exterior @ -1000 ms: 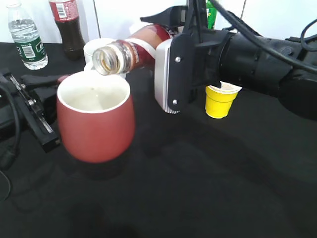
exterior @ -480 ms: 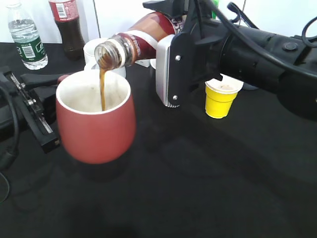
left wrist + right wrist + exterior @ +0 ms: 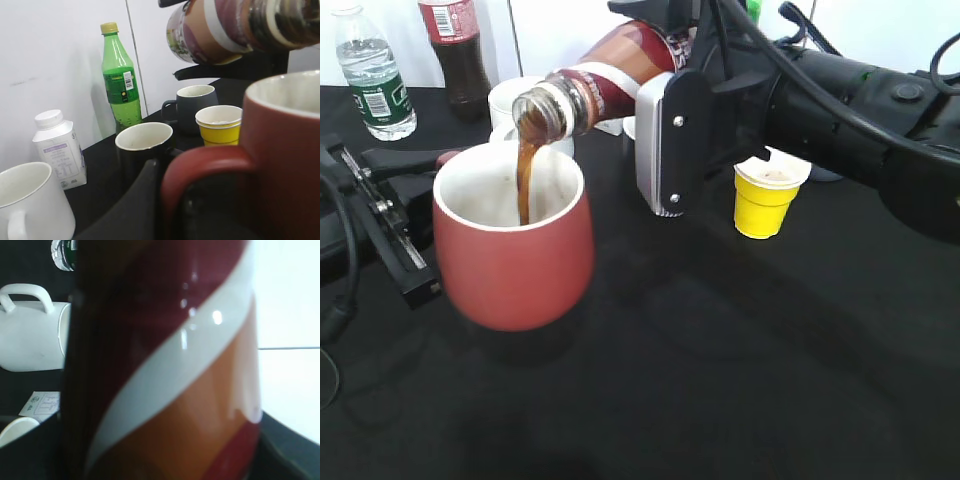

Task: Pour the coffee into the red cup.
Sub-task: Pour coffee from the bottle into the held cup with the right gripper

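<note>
The coffee bottle (image 3: 605,80) is tilted mouth-down to the left, uncapped, over the red cup (image 3: 515,255). A brown stream (image 3: 525,175) runs from its mouth into the cup's white inside. My right gripper (image 3: 660,78) is shut on the bottle's body; one white-and-black finger (image 3: 668,140) shows in front. In the right wrist view the swirled label (image 3: 165,370) fills the frame and hides the fingers. My left gripper (image 3: 425,170) is shut on the cup's loop handle (image 3: 205,162), with a black finger (image 3: 142,200) beside it.
A yellow paper cup (image 3: 767,200) stands to the right behind the right arm. A white mug (image 3: 515,98), a cola bottle (image 3: 460,50) and a water bottle (image 3: 375,75) stand at the back left. A black mug (image 3: 145,147), grey mug (image 3: 192,102), green bottle (image 3: 117,80) and milk bottle (image 3: 57,147) stand beyond the cup.
The right gripper has tipped the bottle further down. A thin stream already ran a second ago; coffee now pours into the red cup in a thicker stream. The cup has stayed in place.
</note>
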Robot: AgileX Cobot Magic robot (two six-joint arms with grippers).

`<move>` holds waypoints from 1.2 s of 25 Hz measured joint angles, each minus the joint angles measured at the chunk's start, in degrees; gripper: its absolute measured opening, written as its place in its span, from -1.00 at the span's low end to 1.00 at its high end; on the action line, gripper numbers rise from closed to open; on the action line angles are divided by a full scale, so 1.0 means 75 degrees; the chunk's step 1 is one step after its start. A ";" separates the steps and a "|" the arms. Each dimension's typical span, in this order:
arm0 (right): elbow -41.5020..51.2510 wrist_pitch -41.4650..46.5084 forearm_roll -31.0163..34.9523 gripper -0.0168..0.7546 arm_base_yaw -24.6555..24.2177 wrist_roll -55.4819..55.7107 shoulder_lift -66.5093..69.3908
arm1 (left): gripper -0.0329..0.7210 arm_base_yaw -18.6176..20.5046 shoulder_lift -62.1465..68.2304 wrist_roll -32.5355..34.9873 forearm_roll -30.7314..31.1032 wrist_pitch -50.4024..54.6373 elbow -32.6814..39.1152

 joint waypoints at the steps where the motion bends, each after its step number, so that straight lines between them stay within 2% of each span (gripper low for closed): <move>1: 0.0000 -0.0007 0.0015 0.41 0.0000 -0.0032 0.0000 | -0.79 0.0000 0.0000 0.0000 0.0000 0.0000 0.0000; 30: 0.0000 -0.0129 0.0023 0.41 0.0000 -0.0461 0.0000 | -0.79 0.0000 0.0000 0.0000 0.0020 0.0082 0.0000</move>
